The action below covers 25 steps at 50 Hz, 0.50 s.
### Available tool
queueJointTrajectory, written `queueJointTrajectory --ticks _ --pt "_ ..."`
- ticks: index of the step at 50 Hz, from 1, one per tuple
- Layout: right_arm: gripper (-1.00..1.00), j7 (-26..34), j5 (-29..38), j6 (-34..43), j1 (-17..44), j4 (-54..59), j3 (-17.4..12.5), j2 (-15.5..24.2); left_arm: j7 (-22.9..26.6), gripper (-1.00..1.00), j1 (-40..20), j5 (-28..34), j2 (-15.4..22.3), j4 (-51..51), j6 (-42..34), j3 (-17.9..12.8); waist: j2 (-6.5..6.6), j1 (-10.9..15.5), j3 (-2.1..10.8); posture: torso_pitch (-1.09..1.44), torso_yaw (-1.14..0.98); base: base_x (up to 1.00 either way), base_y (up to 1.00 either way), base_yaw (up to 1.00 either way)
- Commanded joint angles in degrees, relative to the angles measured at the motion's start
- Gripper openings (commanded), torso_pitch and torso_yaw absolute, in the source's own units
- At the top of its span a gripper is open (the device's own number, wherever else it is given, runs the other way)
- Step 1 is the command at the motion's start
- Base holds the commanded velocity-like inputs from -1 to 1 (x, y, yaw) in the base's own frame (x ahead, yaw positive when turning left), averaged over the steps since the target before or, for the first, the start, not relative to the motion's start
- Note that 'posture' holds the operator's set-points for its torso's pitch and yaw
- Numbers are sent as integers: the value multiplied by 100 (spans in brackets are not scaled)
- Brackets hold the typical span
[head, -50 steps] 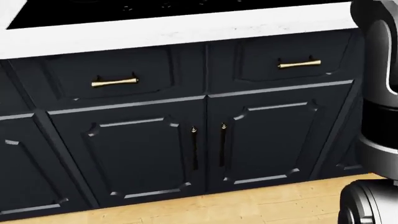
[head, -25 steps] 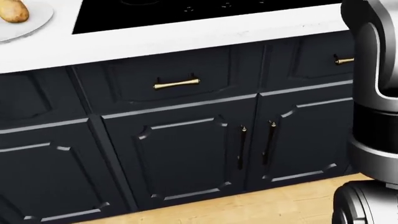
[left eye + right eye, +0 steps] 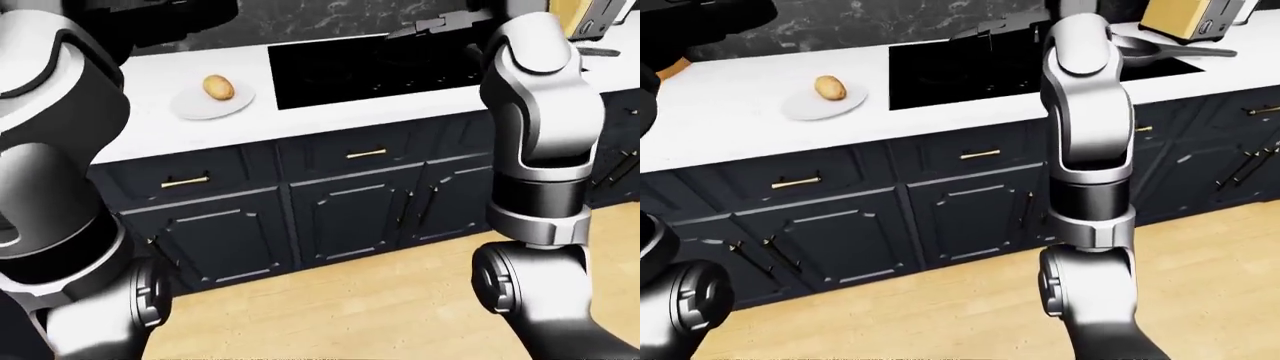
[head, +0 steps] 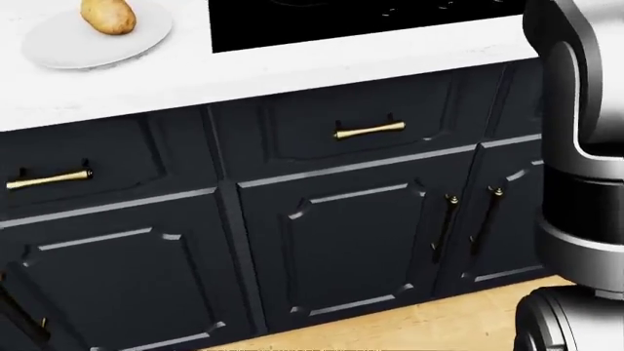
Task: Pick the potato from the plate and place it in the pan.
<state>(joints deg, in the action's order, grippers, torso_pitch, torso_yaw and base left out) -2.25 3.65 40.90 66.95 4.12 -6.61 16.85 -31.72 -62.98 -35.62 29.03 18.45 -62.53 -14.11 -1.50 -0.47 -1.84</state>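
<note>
Potato (image 3: 218, 88) sits on a white plate (image 3: 195, 109) on the white desk (image 3: 150, 127), upper left of the left-eye view, just left of the black cooktop (image 3: 370, 67). Its long axis runs roughly up-down in that view, slightly tilted. Pan (image 3: 1140, 46) shows best in the right-eye view, a dark skillet at the cooktop's right edge, handle pointing right, with a yellow toaster-like box (image 3: 1185, 16) above it. So plate and pan lie at opposite ends of the cooktop, well apart. Both hands are only partly visible at the top edge of the eye views: both arms are raised, the left arm (image 3: 50, 187) filling the left edge of the left-eye view, the right arm (image 3: 1090, 150) standing as a tall column mid-frame in the right-eye view, with upper arms running out of the bottom. Cannot tell how far the fingers are spread; nothing suggests either holds anything. Judgement: the potato lies up and left of the robot's midline, on the left arm's side, so the left hand looks the nearer for the pick; the right arm sits closer to the pan. The robot stands back from the dark cabinets (image 4: 322, 219), with wood floor (image 3: 350, 300) between, so a reach likely needs closing in first.
</note>
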Motion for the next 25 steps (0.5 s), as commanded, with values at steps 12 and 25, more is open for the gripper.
queueJointTrajectory --ticks 12,25 --pt "100 38 56 -267 221 -196 63 -54 -6 100 -169 150 79 119 189 -98 426 -11 61 0 0 0 45 0" --pt "100 40 -11 -363 194 -218 48 -90 41 100 -161 209 46 148 157 -114 327 -48 59 0 0 2 14 0"
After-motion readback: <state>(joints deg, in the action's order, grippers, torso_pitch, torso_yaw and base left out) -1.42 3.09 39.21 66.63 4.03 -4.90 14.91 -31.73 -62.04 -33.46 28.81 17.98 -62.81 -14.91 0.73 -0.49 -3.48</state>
